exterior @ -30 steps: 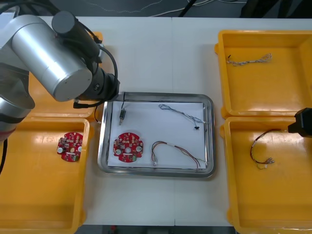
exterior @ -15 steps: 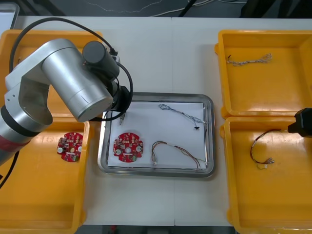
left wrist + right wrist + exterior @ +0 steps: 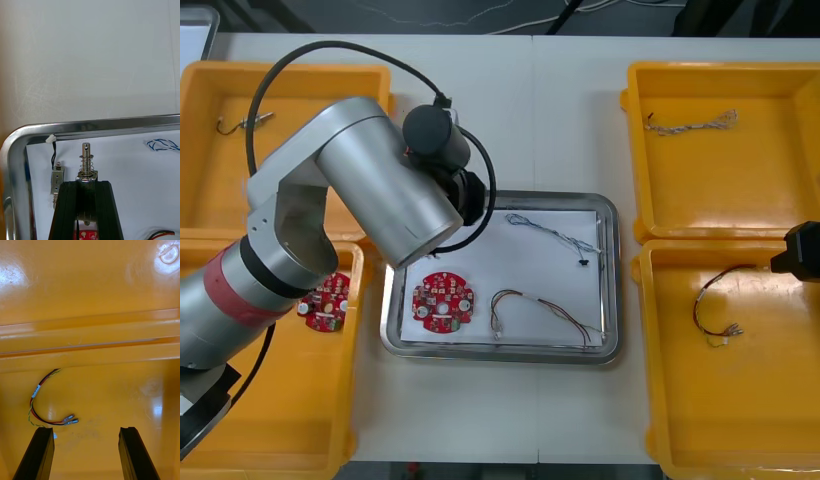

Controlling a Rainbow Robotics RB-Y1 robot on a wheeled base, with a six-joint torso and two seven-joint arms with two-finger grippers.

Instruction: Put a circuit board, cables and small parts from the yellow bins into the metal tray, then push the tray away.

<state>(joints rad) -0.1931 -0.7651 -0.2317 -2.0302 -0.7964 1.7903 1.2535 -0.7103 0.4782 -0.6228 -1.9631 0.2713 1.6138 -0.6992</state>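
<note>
Metal tray [image 3: 112, 125] first: left gripper [image 3: 86, 184], clamped on 1 small metal part [image 3: 86, 161] near its 11 o'clock corner, should lower before releasing; right gripper [image 3: 85, 431] idles wide-fingered over a yellow bin [image 3: 112, 397].

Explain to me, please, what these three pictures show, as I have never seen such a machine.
This is a two-armed robot at a light table. One picture looks down from above the arms. The other two come from a camera on each wrist, with that arm's black fingers rising from the bottom.

Yellow bins flank a metal tray. In the tray lie a red circuit board, a red and yellow cable and a blue and white cable.

The left gripper hangs over the tray's far left corner, its fingers shut on a small metal part with a spring. Another small part lies in that corner. The right gripper waits open over a spare cable in a right-hand bin.
</note>
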